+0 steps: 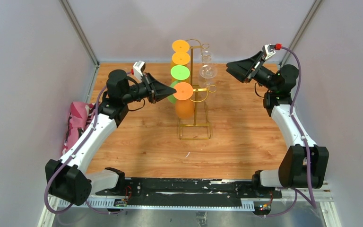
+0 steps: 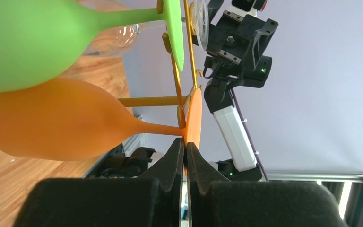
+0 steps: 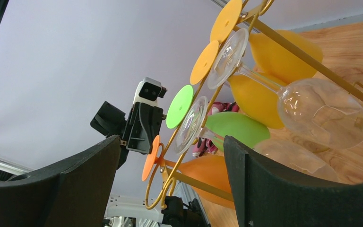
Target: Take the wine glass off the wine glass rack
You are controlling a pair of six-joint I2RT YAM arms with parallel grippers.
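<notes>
Left claw point(image 2: 185, 144); wine glass foot point(image 2: 194, 116) half-hidden

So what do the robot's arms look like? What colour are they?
Both are white tubes with chunky black joints. The left arm and right arm each trail a purple cable. The fingers are black wedges, with a small white box on each wrist.

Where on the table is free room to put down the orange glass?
Free: bare table between the wine glass rack and the arm bases; also the wood right of the rack, beside the right arm. Crowded: around the rack post, where glasses hang on both sides and the left tool pinches the foot of the orange glass.
</notes>
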